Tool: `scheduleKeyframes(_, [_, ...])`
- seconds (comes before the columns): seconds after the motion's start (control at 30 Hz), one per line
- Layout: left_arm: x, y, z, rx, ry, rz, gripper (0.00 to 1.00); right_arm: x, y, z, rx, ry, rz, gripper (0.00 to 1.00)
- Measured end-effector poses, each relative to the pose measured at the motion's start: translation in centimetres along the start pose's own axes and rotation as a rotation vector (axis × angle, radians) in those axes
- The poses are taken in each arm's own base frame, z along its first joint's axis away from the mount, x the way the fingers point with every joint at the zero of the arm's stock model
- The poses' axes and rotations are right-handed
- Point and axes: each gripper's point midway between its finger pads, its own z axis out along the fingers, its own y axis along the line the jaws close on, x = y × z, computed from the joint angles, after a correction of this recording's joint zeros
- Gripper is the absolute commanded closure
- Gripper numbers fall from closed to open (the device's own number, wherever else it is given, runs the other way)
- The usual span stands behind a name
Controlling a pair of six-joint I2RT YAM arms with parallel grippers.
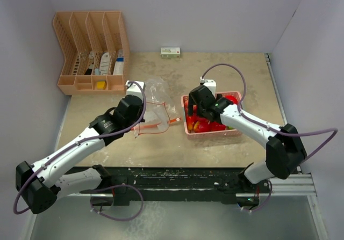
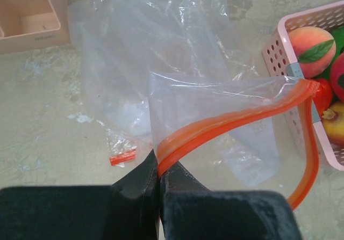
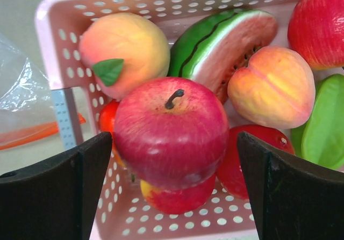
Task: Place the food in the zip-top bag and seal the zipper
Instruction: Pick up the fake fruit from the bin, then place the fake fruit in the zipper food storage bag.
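Note:
The clear zip-top bag [image 2: 177, 63] lies crumpled on the table, its orange zipper [image 2: 236, 119] arching up toward the basket with the mouth gaping. My left gripper [image 2: 159, 170] is shut on the zipper's edge; from above it [image 1: 141, 124] sits at the bag's [image 1: 156, 103] left side. The food fills a pink basket [image 3: 54, 20]: a red apple [image 3: 171, 130] on top, two peaches [image 3: 123, 46], a watermelon slice [image 3: 226, 36] and a green piece [image 3: 325, 122]. My right gripper [image 3: 173, 138] hangs open over the basket [image 1: 212, 133], its fingers either side of the red apple without touching it.
A peach-coloured slotted rack [image 1: 91, 52] with small packets stands at the back left. A white-and-green box [image 1: 170, 51] lies against the back wall. An end of the bag's orange zipper shows beside my left gripper. Walls close in on both sides.

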Motion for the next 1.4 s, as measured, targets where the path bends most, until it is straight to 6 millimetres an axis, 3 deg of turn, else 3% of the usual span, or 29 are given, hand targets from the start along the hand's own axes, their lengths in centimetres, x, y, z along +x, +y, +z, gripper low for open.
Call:
scheduleKeyframes(0.17, [-0.3, -0.9, 0.4, 0.031, -0.010, -0.017, 1.00, 1.3, -0.8, 1.4, 0.009, 0.031, 0.006, 0.01])
scheduleKeyframes(0.33, [-0.7, -1.3, 0.5, 0.048, -0.024, -0.032, 1.00, 1.1, -0.7, 1.8, -0.012, 0.026, 0.012, 0.07])
scheduleKeyframes(0.47, [-0.7, -1.4, 0.4, 0.055, -0.024, -0.035, 1.00, 1.7, -0.4, 2.2, -0.035, 0.028, 0.010, 0.28])
scheduleKeyframes(0.67, [-0.5, -1.5, 0.5, 0.062, -0.023, -0.038, 1.00, 1.6, -0.3, 2.2, -0.053, 0.010, 0.019, 0.72])
scheduleKeyframes(0.77, [-0.5, -1.6, 0.6, 0.065, -0.026, -0.041, 1.00, 1.6, -0.7, 1.5, -0.060, 0.005, 0.017, 0.79])
scheduleKeyframes(0.93, [-0.3, -2.1, 1.2, 0.072, -0.021, -0.038, 1.00, -0.6, -0.5, -2.0, -0.159, -0.067, 0.000, 0.82])
scheduleKeyframes(1.03, [0.2, -2.2, 1.8, 0.067, -0.004, -0.029, 1.00, -3.2, 0.8, -6.3, -0.328, -0.178, -0.005, 0.81])
scheduleKeyframes(1.17, [0.3, -2.4, 2.1, 0.063, 0.006, -0.024, 1.00, -5.8, 4.1, -12.5, -0.648, -0.322, -0.024, 0.81])
scheduleKeyframes(1.3, [-0.6, -2.7, 2.0, 0.073, -0.008, -0.032, 1.00, -4.8, 8.3, -15.6, -0.938, -0.358, -0.072, 0.80])
scheduleKeyframes(1.4, [-1.3, -3.0, 1.8, 0.086, -0.020, -0.040, 1.00, -2.2, 11.5, -15.7, -1.062, -0.297, -0.111, 0.80])
